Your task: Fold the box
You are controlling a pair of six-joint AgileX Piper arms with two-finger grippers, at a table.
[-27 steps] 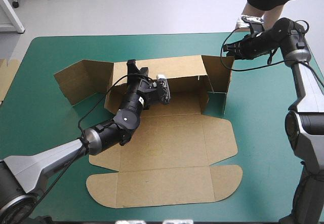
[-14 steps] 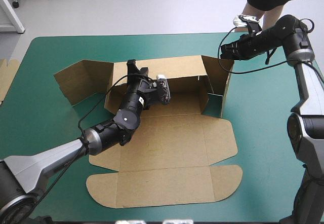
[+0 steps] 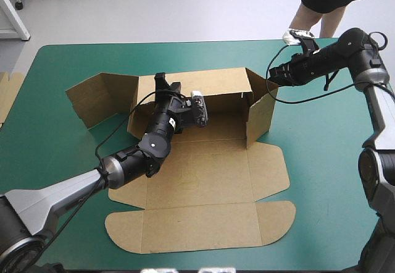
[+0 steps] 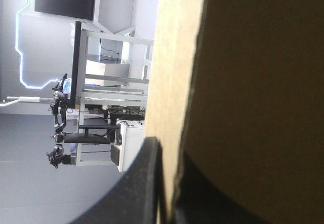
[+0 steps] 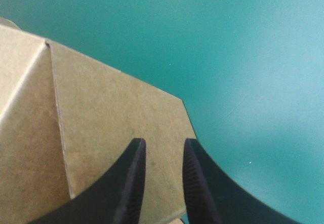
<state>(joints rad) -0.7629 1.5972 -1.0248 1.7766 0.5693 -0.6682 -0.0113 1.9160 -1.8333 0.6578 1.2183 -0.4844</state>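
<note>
The brown box lies as a cut sheet on the teal-green cover, its back wall raised. My left gripper is shut on that wall's top edge near its left end. In the left wrist view the board runs between the black fingers of the left gripper. My right gripper is at the top of the right side flap, which stands turned inward. In the right wrist view the right gripper has its fingers slightly apart over that flap's face, with nothing between them.
The left side flap stands raised, leaning outward. The lid panel lies flat toward the front edge. An edge of more board shows at the table's left edge. Bare cover lies right of the box.
The right gripper has moved in toward the box, and the right side flap has swung inward with it, covering the teal gap seen earlier. The left arm has not moved.
</note>
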